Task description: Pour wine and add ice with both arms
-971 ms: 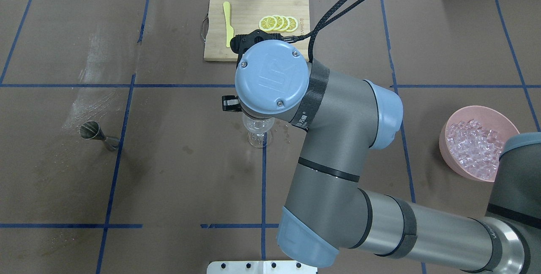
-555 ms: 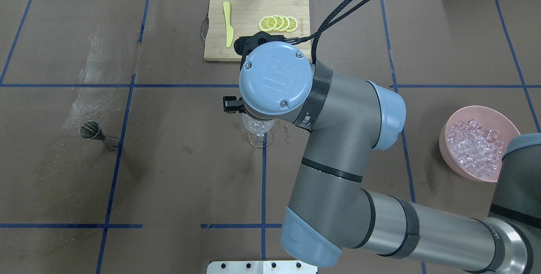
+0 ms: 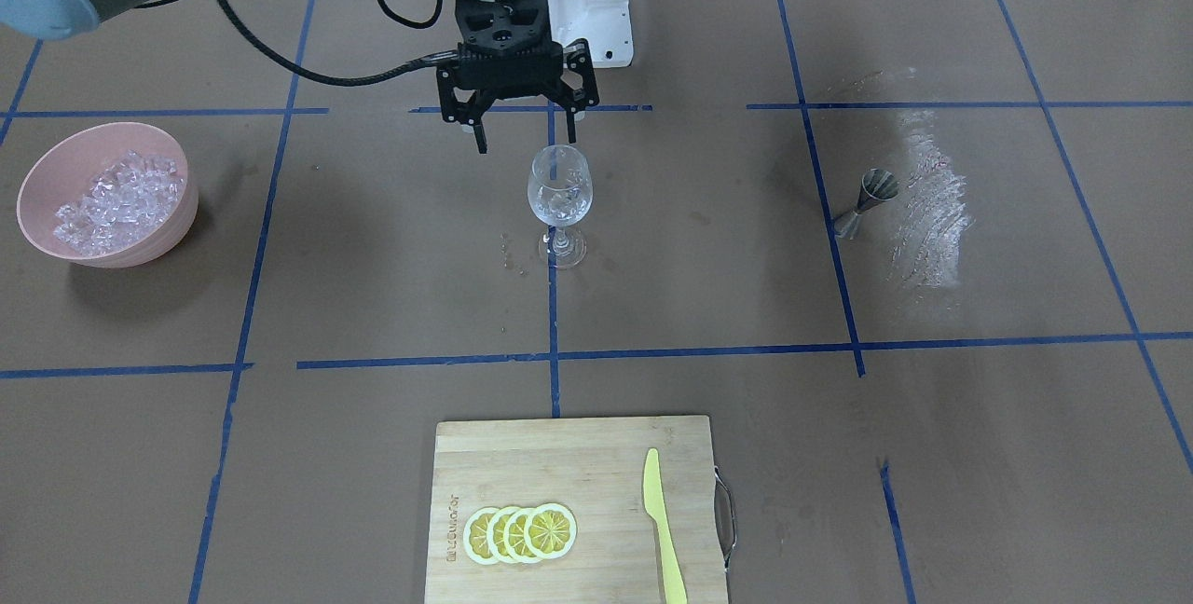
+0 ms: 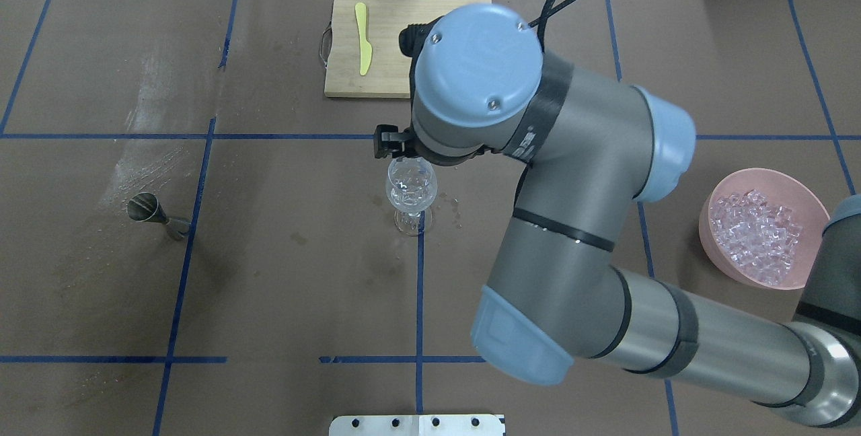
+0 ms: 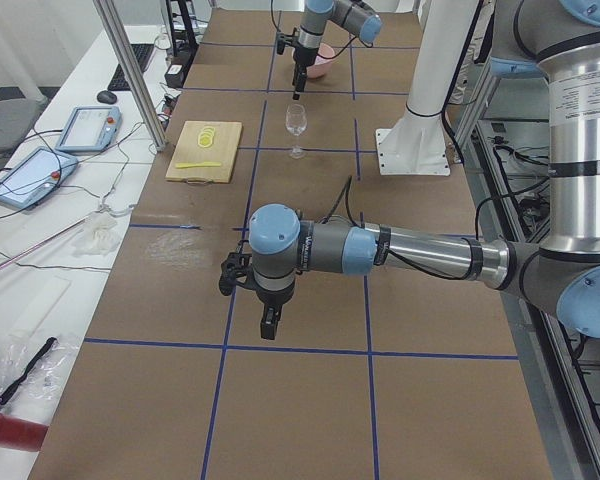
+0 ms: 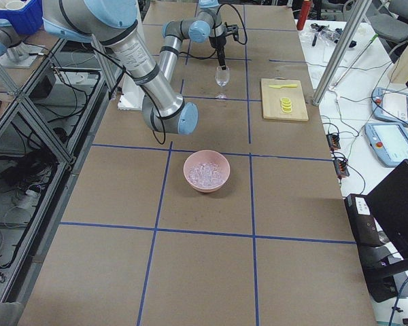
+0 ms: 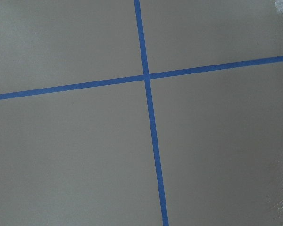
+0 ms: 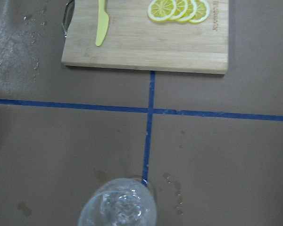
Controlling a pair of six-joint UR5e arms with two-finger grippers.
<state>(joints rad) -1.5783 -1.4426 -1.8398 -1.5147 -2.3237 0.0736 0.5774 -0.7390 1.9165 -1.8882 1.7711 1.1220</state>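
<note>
Right gripper [image 3: 527,140] hangs open and empty over the wine glass [image 3: 559,189] mid-frame, ice [image 3: 112,194] heaped in the pink bowl [image 3: 130,254] far left, so I'd lift straight up before swinging over, don't clip the rim.

Glossy clear glass goblet [image 3: 559,186], wooden board [image 3: 559,464], matt brown table cover [image 3: 373,287].

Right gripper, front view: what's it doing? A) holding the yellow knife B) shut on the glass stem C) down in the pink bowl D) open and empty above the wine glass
D: the right gripper hangs just above the wine glass, jaws spread, nothing between them.
</note>
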